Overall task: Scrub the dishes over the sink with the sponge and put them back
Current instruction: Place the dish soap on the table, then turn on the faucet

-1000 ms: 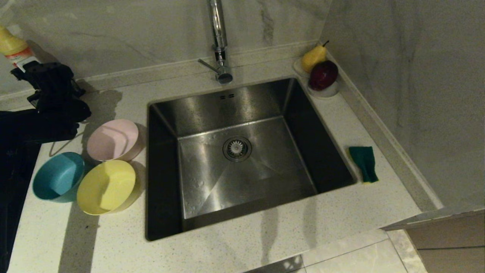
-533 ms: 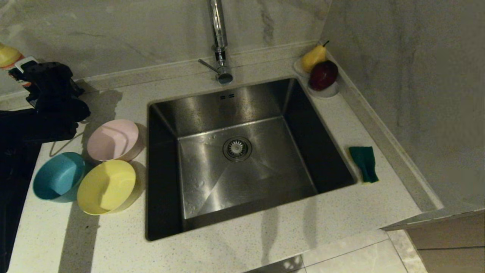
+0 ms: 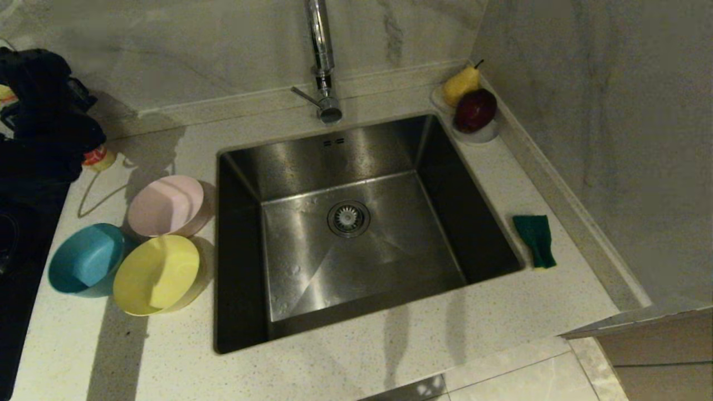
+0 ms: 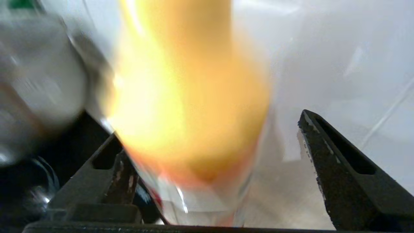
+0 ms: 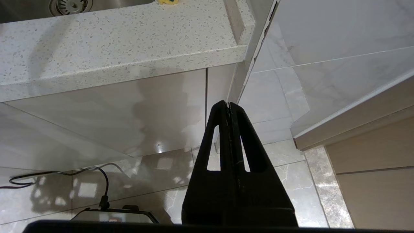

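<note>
The left gripper (image 4: 210, 152) hangs at the counter's (image 3: 390, 356) far left edge with its jaws spread wide around a yellow-orange bottle (image 4: 190, 106) that stands between them; one finger seems close against it, the other well clear, so it is released rather than gripped. The pink bowl (image 3: 166, 205), blue bowl (image 3: 84, 258) and yellow bowl (image 3: 156, 274) sit clustered on the counter just left of the sink (image 3: 356, 250), pink farthest back. The sponge (image 3: 535, 239), green face up, lies on the counter at the sink's right edge. The right gripper (image 5: 229, 111) is clenched empty, parked below the counter's front edge. Scrubbing appears not yet begun. Next, the left gripper likely needs to back off the bottle and take a bowl by its rim, while the right arm must rise to fetch the sponge.
</note>
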